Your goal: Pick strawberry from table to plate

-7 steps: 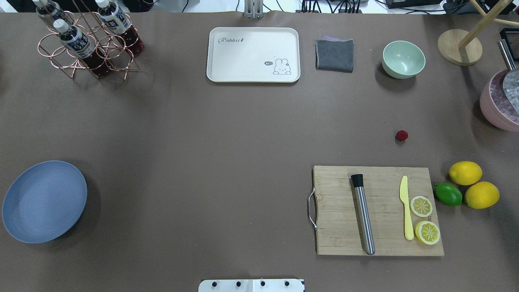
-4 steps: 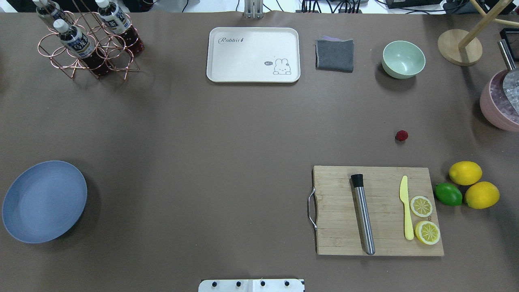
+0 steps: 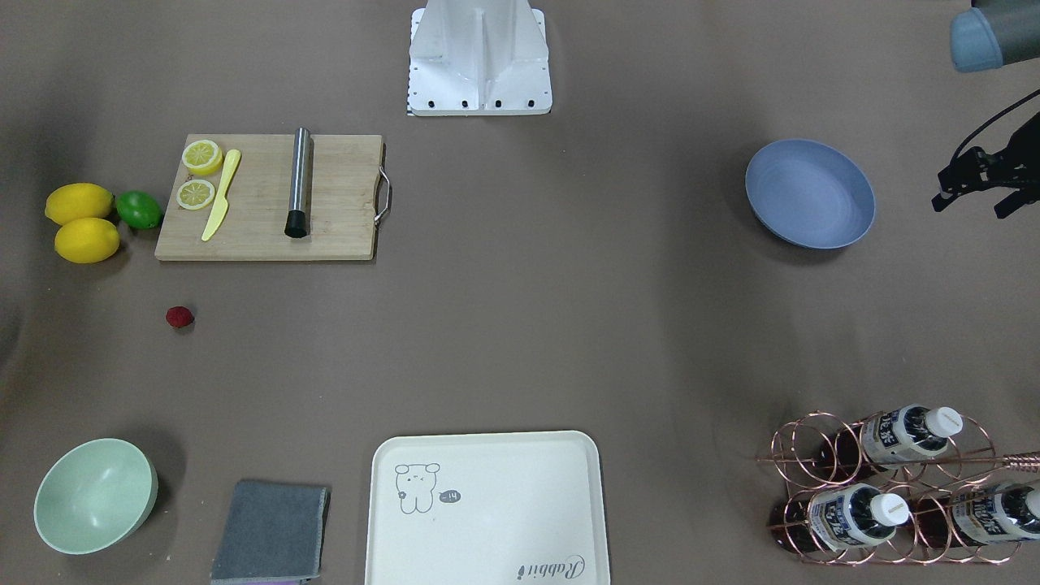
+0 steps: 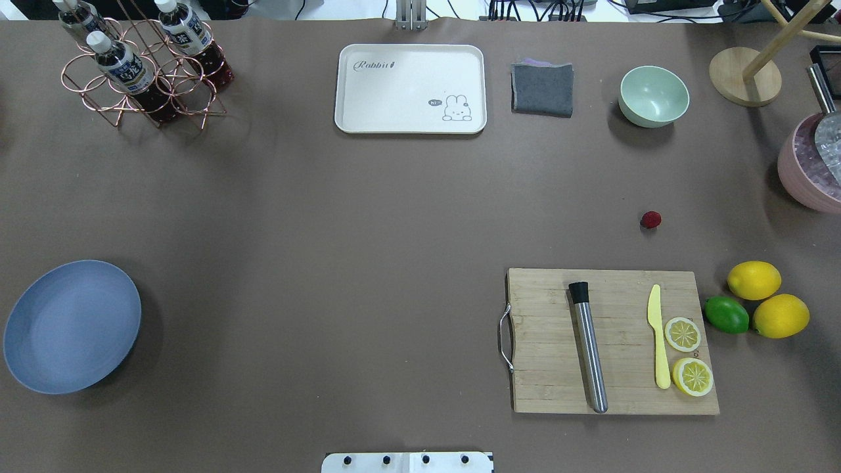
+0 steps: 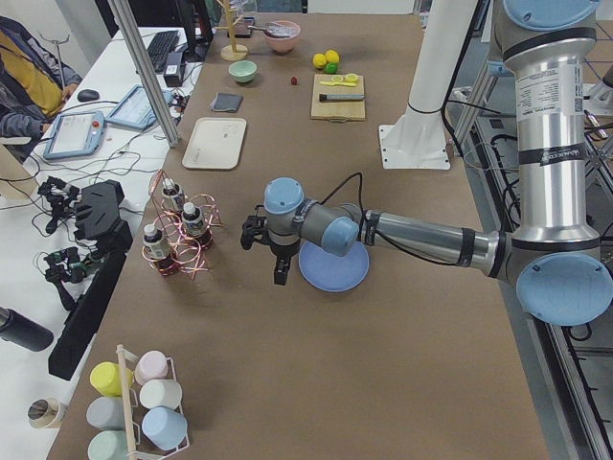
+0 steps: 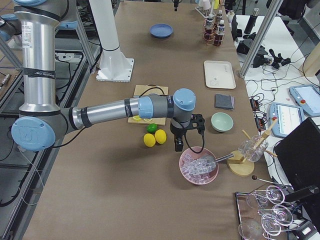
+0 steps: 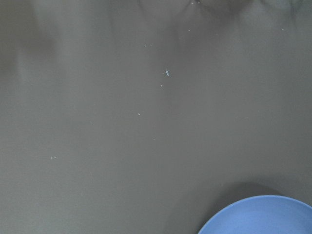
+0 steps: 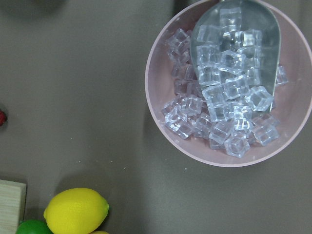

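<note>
The strawberry (image 4: 650, 219) (image 3: 179, 317), small and dark red, lies on the brown table (image 4: 328, 230) beyond the cutting board, and just shows at the right wrist view's left edge (image 8: 1, 118). Far off, near the table's left edge, sits the blue-grey plate (image 4: 71, 326) (image 3: 810, 193) (image 7: 258, 217) with nothing on it. My left gripper (image 5: 280, 273) hangs above the table just beyond the plate's outer side. Over the pink ice bowl's near side my right gripper (image 6: 178, 145) points down, well clear of the strawberry. Both are wide open.
A wooden cutting board (image 4: 611, 341) carries a muddler, a yellow knife and lemon slices. Two lemons (image 4: 753, 280) and a lime (image 4: 726, 315) lie to its right. At the far side are a pink bowl of ice (image 4: 808, 171), green bowl (image 4: 654, 96), grey cloth (image 4: 542, 88), cream tray (image 4: 410, 89) and bottle rack (image 4: 141, 66).
</note>
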`<move>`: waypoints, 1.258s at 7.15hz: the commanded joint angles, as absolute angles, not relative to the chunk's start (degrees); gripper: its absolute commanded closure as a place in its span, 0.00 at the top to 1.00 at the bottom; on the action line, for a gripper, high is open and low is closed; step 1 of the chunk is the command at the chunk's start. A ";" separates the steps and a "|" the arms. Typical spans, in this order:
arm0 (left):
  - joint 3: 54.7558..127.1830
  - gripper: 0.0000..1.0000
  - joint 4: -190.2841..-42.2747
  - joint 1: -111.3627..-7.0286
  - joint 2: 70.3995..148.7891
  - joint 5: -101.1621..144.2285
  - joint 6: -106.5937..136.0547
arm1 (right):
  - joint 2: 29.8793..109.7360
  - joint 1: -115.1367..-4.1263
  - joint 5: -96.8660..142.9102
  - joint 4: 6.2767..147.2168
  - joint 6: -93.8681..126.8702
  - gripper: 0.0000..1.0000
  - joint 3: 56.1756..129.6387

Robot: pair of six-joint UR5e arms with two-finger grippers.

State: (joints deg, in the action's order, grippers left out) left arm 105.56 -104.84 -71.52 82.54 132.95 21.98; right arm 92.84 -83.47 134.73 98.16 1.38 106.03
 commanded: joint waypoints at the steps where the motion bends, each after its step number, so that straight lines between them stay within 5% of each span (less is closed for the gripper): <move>1: 104.42 0.98 -107.29 -64.82 82.88 131.58 30.01 | 92.81 -80.96 136.32 95.82 1.75 1.00 105.82; 5: 90.40 0.97 -131.59 -58.54 81.40 128.58 37.18 | 91.50 -77.35 141.24 95.36 8.00 1.00 106.43; 9: 89.56 0.86 -136.05 -56.78 80.43 129.28 37.89 | 91.58 -77.34 141.24 95.19 7.91 1.00 108.36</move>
